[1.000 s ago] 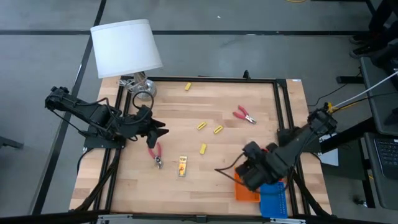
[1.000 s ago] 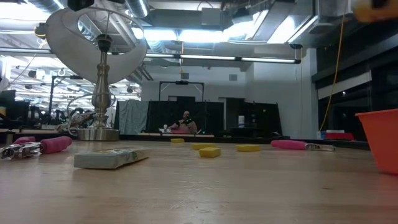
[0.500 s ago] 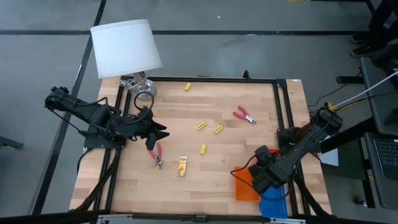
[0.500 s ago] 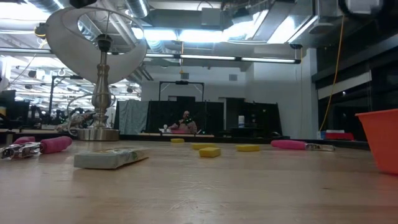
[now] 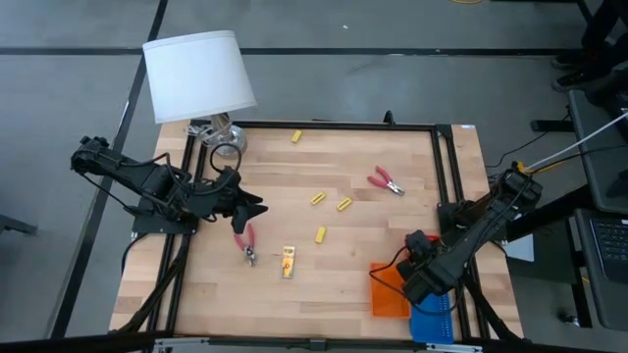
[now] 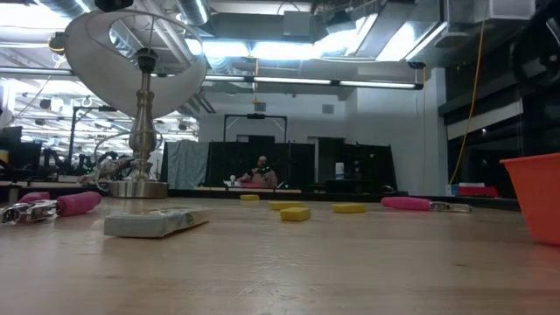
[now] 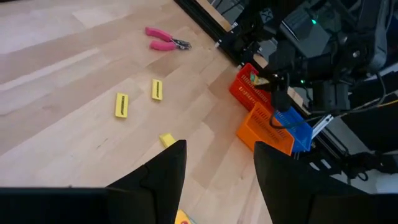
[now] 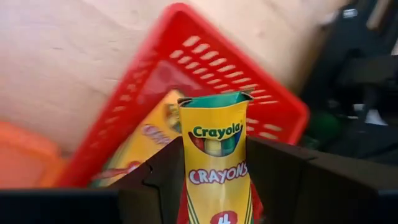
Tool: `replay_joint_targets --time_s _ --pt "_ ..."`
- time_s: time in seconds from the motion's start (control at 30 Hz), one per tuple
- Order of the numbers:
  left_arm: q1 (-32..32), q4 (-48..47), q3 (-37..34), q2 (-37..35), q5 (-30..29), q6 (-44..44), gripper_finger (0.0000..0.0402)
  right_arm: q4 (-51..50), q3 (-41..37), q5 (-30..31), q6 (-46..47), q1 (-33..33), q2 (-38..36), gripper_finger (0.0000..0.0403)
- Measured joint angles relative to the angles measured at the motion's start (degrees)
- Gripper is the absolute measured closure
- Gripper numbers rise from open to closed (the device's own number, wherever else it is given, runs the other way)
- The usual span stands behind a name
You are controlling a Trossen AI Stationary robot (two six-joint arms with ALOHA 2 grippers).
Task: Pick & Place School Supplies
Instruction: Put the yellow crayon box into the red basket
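Note:
My right gripper (image 5: 420, 277) hangs over the trays at the table's near right corner, shut on a yellow crayon pack (image 8: 214, 149). Below it a red tray (image 8: 249, 81) holds another pack (image 8: 146, 146). My left gripper (image 7: 214, 180) is open and waits above the table's left side (image 5: 250, 208). On the table lie red-handled pliers (image 5: 245, 242), a second pair (image 5: 385, 181), a flat yellow pack (image 5: 288, 262) and yellow blocks (image 5: 295, 136), (image 5: 318, 198), (image 5: 344, 204), (image 5: 321, 234). My right gripper pinches the crayon pack by its lower half (image 8: 214, 186) between its two fingers (image 8: 155, 180), coming from above and pointing down. The pack's green flap end (image 8: 214, 101) points away from the gripper. The pack is lifted clear above the red tray.
An orange tray (image 5: 388, 296) and a blue tray (image 5: 432, 319) sit beside the red one at the near right corner. A white-shaded lamp (image 5: 199, 76) stands at the far left corner. A black frame (image 5: 442, 167) borders the table.
My right gripper, still shut on the crayon pack, has moved toward the table's right edge and come down lower over the trays. The left arm and the things on the table have stayed put.

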Motion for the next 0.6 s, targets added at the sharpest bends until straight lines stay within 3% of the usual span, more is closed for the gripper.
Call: replay_joint_targets --time_s 0.17,0.6 --pt "0.0 0.0 0.0 0.0 -0.11 -0.65 0.0217 3.49 0.02 4.95 3.33 0.0 -3.48 0.0238" --pt "0.0 0.0 0.0 0.0 -0.07 -0.82 0.0217 -1.14 0.05 2.56 9.13 -0.43 -4.39 0.0157"
